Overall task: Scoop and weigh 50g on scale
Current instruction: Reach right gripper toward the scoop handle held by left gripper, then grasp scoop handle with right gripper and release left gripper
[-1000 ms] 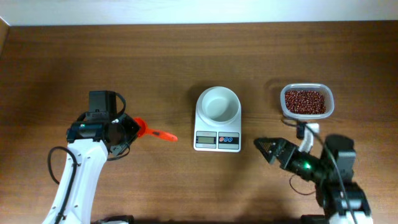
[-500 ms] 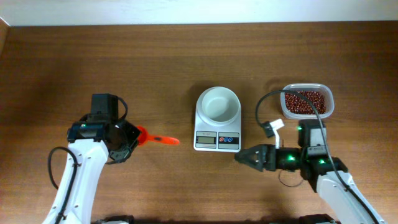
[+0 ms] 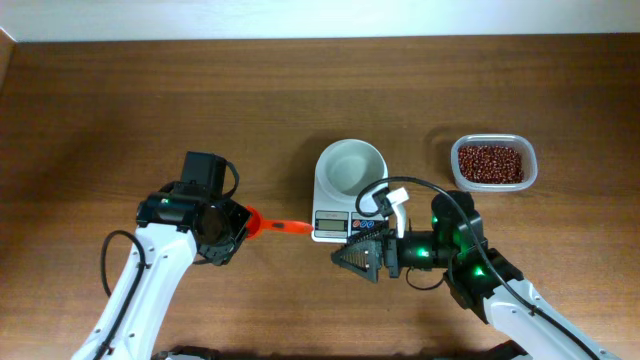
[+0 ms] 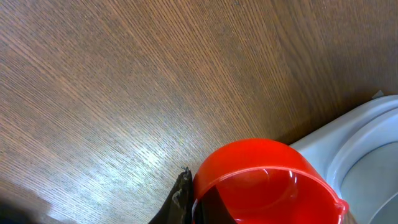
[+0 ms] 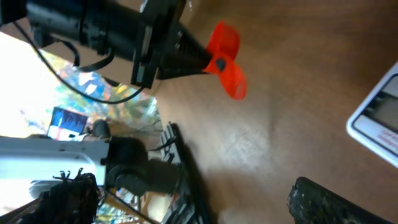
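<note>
The scale (image 3: 349,225) stands mid-table with an empty white bowl (image 3: 351,166) on top. The dark red-brown beans (image 3: 490,162) lie in a clear tub at the right. My left gripper (image 3: 246,221) is shut on the orange-red scoop (image 3: 285,227) at its cup end, and the handle points at the scale's left front corner. The left wrist view shows the empty scoop cup (image 4: 261,180) against one finger (image 4: 180,200), with the scale (image 4: 367,137) just beyond. My right gripper (image 3: 343,258) is open and empty in front of the scale, facing the scoop (image 5: 226,56).
The clear plastic tub (image 3: 531,163) sits at the right, behind my right arm. The right wrist view shows one dark finger (image 5: 336,202) low at the right and the scale's corner (image 5: 380,118). The table's front edge is close below both arms.
My right gripper swung left from near the tub to the front of the scale, still open. My left gripper carried the scoop right, toward the scale.
</note>
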